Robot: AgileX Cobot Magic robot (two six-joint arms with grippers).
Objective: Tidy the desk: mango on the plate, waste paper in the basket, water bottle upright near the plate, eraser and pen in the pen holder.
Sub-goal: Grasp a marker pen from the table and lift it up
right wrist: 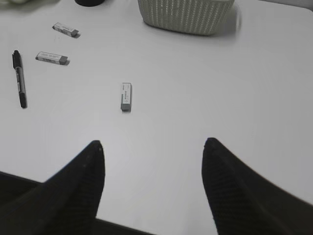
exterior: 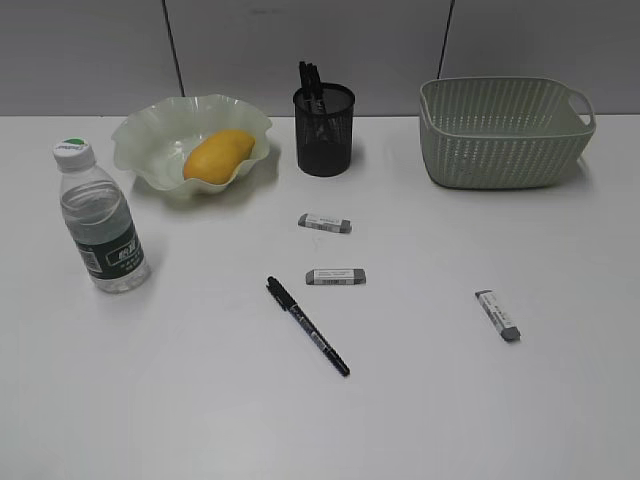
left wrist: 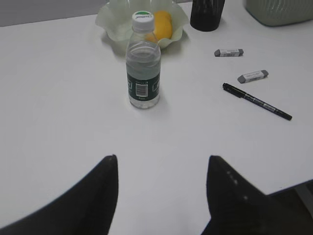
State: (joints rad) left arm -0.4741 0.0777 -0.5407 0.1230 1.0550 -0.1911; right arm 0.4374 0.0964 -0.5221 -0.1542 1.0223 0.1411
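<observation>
Erasers (exterior: 325,223) (exterior: 336,276) (exterior: 497,315) and pen (exterior: 307,326) lie loose on the worktop, pen holder (exterior: 324,129) behind them; both claws (left wrist: 161,169) (right wrist: 152,149) gape empty, so the right should straddle the nearest eraser across its narrow width, square to it, before closing.

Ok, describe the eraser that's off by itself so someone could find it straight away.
Start at the pale green basket at the table's back right and come towards the front edge. The lone eraser lies there on bare tabletop, angled, far right of the pen and the other two erasers.
</observation>
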